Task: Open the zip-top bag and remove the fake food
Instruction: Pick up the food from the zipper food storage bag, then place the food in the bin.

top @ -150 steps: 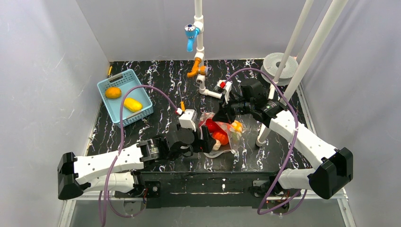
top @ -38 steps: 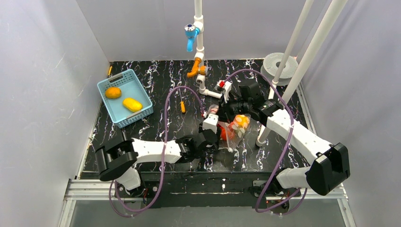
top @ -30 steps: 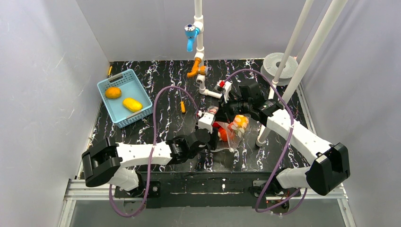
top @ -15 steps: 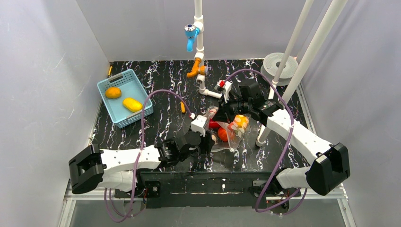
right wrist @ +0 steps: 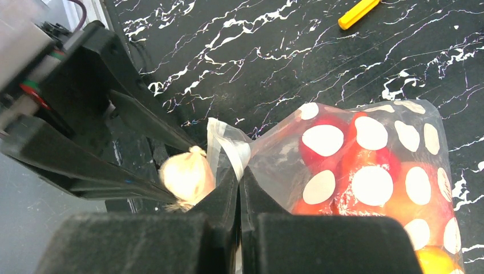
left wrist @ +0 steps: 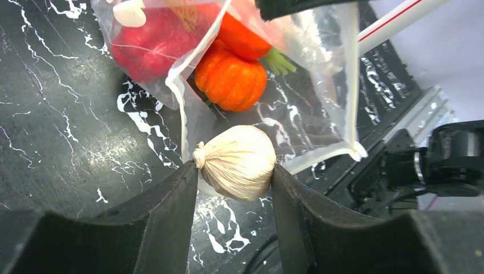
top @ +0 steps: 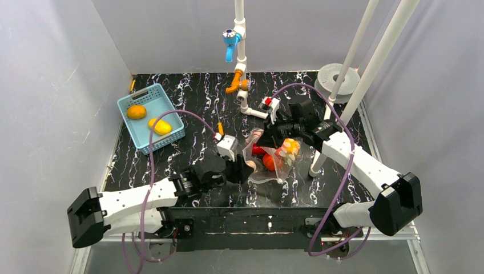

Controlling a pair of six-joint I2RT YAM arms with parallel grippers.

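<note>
Three pieces at least sit in the bag [left wrist: 319, 63]: a red one [left wrist: 151, 45], a pumpkin [left wrist: 230, 80] and a carrot [left wrist: 245, 37]. The bag is open, so we judge the task about midway, with emptying left to finish. A garlic [left wrist: 237, 161] is pinched between the left gripper's [left wrist: 234, 171] fingers, just outside the mouth. The right gripper [right wrist: 240, 184], just beside the garlic, is pressed together on the bag's edge. Well apart from both grippers, the basket [top: 128, 103] holds an orange piece [top: 136, 112] and a yellow one [top: 160, 126]
</note>
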